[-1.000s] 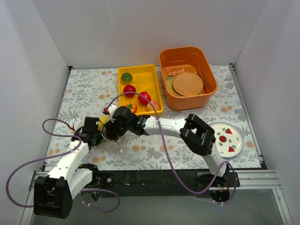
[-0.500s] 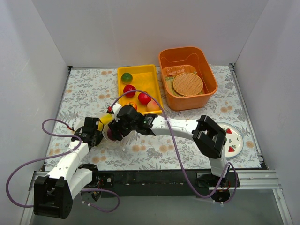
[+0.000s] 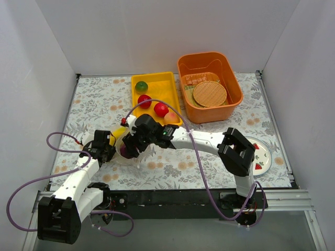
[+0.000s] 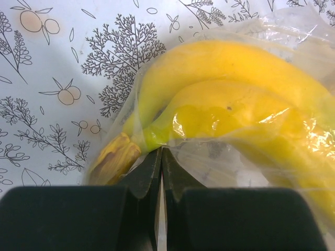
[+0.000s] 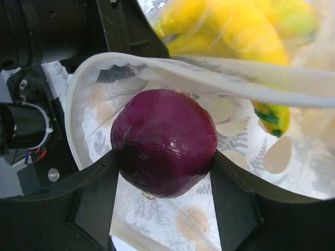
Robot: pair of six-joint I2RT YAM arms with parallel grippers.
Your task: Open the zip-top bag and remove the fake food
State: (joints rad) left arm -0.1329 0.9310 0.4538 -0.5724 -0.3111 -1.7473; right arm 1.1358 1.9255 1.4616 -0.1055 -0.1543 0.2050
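The clear zip-top bag (image 3: 119, 142) lies at the near left of the table, and yellow toy bananas (image 4: 225, 89) show through it. My left gripper (image 4: 161, 157) is shut on a fold of the bag's plastic (image 4: 230, 162) beside the banana stem. My right gripper (image 5: 164, 157) is shut on a glossy purple ball-shaped fruit (image 5: 164, 141) at the bag's open rim (image 5: 209, 78). In the top view the purple fruit (image 3: 124, 150) sits between the two grippers. A green fruit (image 3: 141, 87), two red ones (image 3: 144, 101) and a peach one (image 3: 171, 118) lie in the yellow tray (image 3: 168, 83).
An orange basket (image 3: 234, 86) holding a tan woven disc (image 3: 209, 93) stands at the back right, next to the tray. A white plate with red marks (image 3: 260, 157) lies at the near right. White walls close in the table on three sides.
My right wrist has shifted a little to the right, away from the left gripper, and the purple fruit has come into view between its fingers. The left arm has not moved.
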